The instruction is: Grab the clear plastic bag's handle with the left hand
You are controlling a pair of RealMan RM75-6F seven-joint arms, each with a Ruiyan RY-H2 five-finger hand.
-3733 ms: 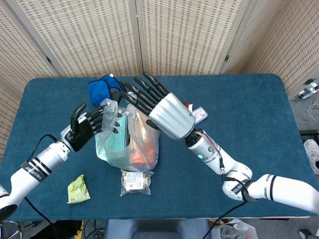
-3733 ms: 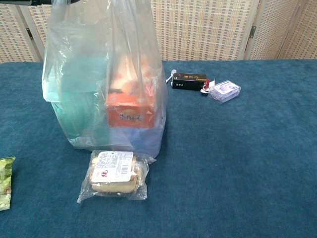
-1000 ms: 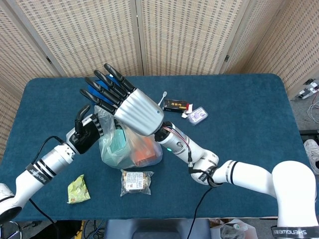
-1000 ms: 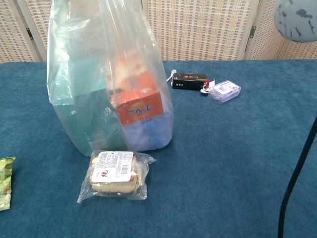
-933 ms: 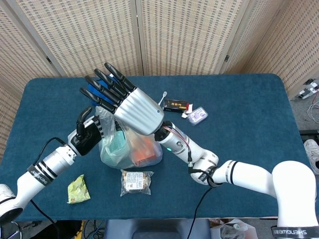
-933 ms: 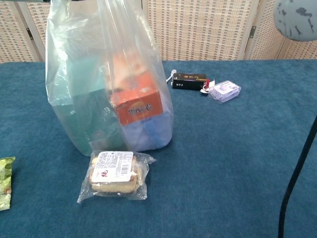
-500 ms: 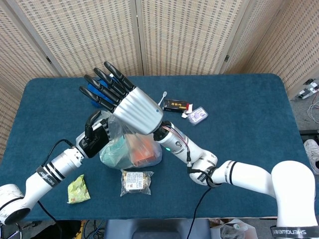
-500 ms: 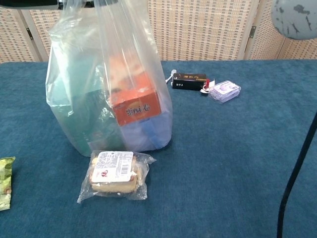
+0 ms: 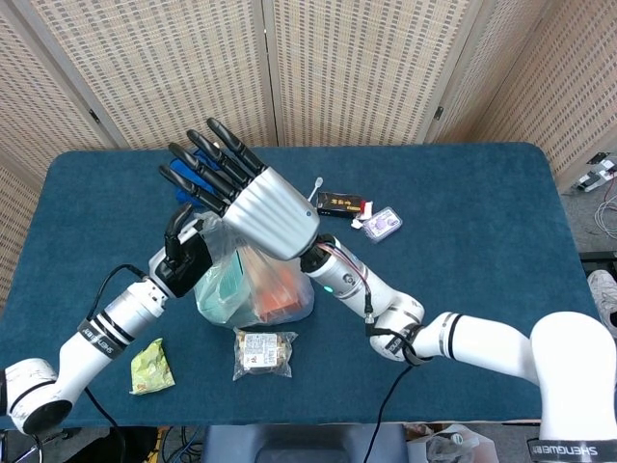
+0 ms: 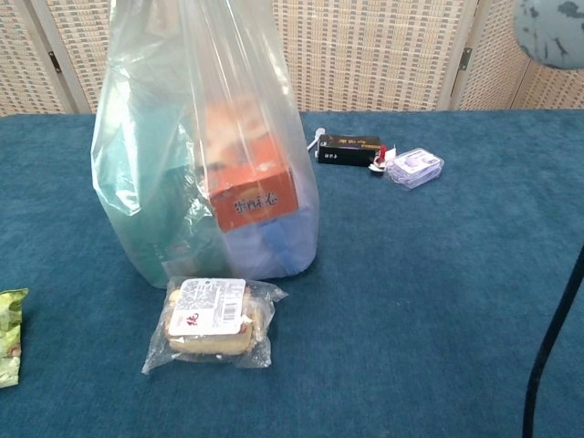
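Nearest the robot lie a green packet (image 9: 152, 367) and a wrapped snack (image 10: 211, 320) on the blue table (image 10: 429, 292). Just behind the snack stands the clear bag (image 10: 205, 155), holding an orange box (image 10: 248, 199) and a teal box (image 10: 155, 196). The left hand (image 9: 185, 256) touches the bag's upper left edge; whether it grips the handle cannot be told. The right hand (image 9: 253, 198) hovers above the bag, fingers spread wide, holding nothing. Farther back lie a black box (image 10: 348, 147) and a small clear case (image 10: 414, 167).

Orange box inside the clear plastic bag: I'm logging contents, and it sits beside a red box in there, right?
Not quite. The orange box inside the clear plastic bag sits beside a teal box, not a red one; the chest view shows this.
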